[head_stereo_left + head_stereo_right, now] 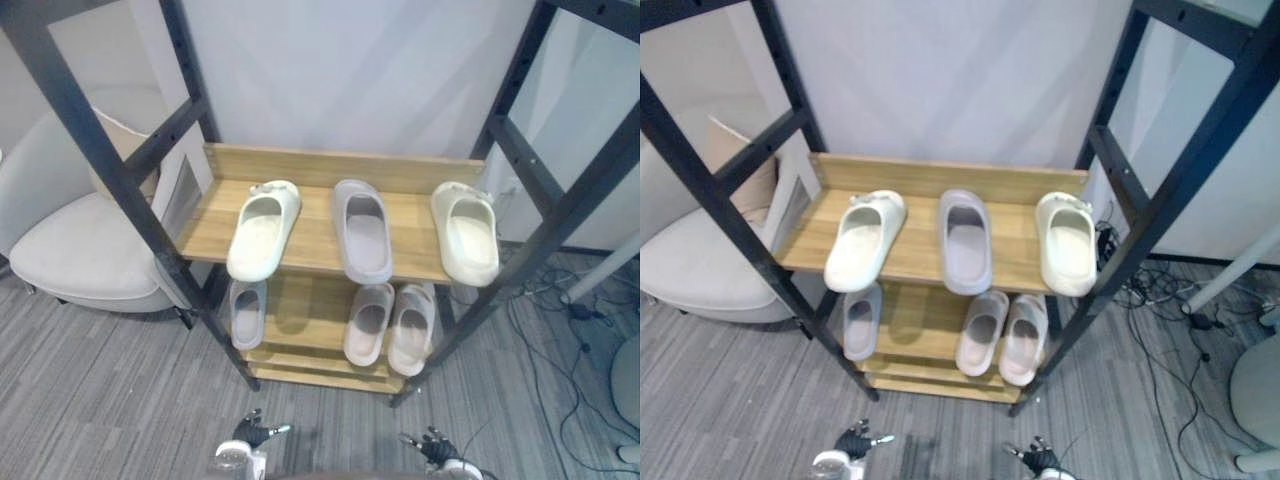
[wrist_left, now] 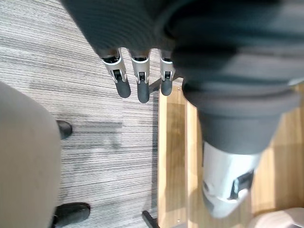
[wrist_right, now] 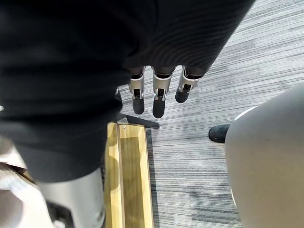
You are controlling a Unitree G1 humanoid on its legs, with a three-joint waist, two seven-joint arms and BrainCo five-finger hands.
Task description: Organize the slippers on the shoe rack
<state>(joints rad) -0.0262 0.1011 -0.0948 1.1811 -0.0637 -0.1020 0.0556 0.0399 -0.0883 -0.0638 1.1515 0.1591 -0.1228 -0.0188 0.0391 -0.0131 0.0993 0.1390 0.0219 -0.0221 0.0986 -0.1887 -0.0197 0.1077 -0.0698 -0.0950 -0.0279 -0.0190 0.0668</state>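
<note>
The shoe rack has a black frame and wooden shelves. On its upper shelf lie a cream slipper at the left, a grey slipper in the middle and a second cream slipper at the right, toes toward the wall. The shelf below carries one grey slipper at the left and a pale pink pair side by side. My left hand and right hand hang low in front of the rack, apart from it. In both wrist views the fingers are straight and hold nothing.
A pale armchair stands close to the rack's left side. Cables lie on the grey carpet to the right, beside a white slanted pole. Carpet lies between my hands and the rack's foot.
</note>
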